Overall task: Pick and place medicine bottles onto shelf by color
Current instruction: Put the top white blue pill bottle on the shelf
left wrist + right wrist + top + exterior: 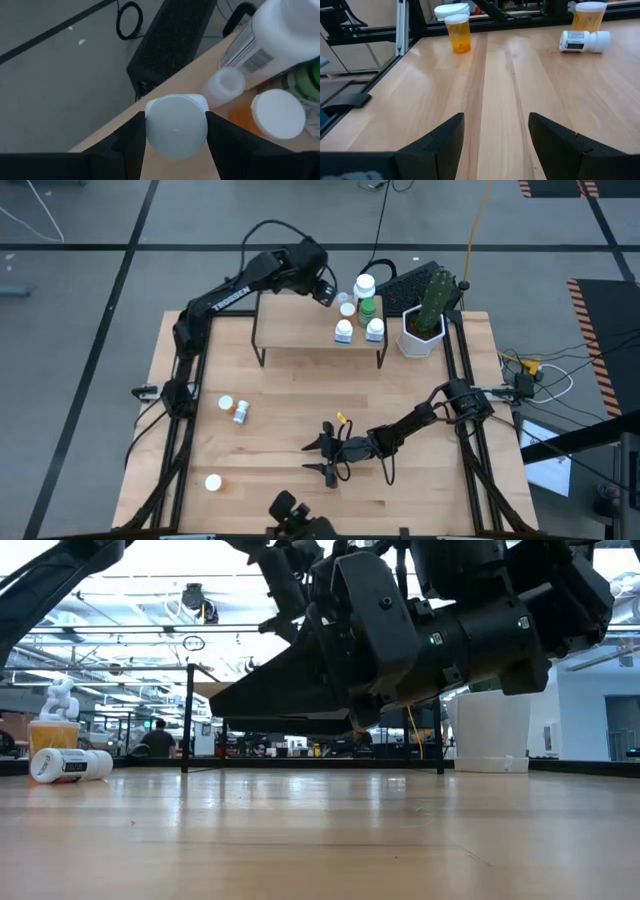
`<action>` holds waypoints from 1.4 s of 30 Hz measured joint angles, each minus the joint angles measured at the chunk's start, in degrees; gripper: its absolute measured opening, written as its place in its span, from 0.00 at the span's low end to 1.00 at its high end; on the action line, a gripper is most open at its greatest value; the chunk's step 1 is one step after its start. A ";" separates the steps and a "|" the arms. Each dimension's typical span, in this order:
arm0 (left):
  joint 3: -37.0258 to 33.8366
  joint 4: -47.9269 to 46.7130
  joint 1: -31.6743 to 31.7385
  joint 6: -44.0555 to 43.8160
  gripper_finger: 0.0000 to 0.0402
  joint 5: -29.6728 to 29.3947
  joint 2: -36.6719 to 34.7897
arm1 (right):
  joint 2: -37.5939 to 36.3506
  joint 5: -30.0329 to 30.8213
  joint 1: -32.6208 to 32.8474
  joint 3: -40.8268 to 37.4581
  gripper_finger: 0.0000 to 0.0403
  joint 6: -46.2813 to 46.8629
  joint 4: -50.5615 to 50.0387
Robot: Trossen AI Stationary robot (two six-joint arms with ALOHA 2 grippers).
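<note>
Over the shelf point(300, 330), left gripper point(176, 131) clasps a white-capped bottle point(176, 126).

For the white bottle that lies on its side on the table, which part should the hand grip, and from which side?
Grip the white bottle across its labelled body, with the hand coming down from above. It lies flat on the table, so its rounded sides are free, and the upright orange bottle close beside it leaves little room for a sideways approach.
</note>
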 joint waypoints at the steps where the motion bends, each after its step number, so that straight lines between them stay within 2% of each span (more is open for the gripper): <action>1: 0.00 -0.31 0.00 0.02 0.46 0.02 0.19 | 0.00 0.00 -0.01 0.00 0.54 0.26 -0.10; 19: -0.01 -2.69 0.65 2.70 0.47 0.01 0.87 | 0.00 0.00 0.01 0.00 0.54 0.47 -0.38; 32: -0.24 -2.73 0.98 3.29 0.64 0.01 1.44 | 0.00 0.00 0.04 0.00 0.54 0.47 -0.38; 42: 0.15 -4.46 -0.88 11.35 0.67 0.03 -1.40 | 0.02 -0.02 0.04 0.00 0.54 0.47 -1.56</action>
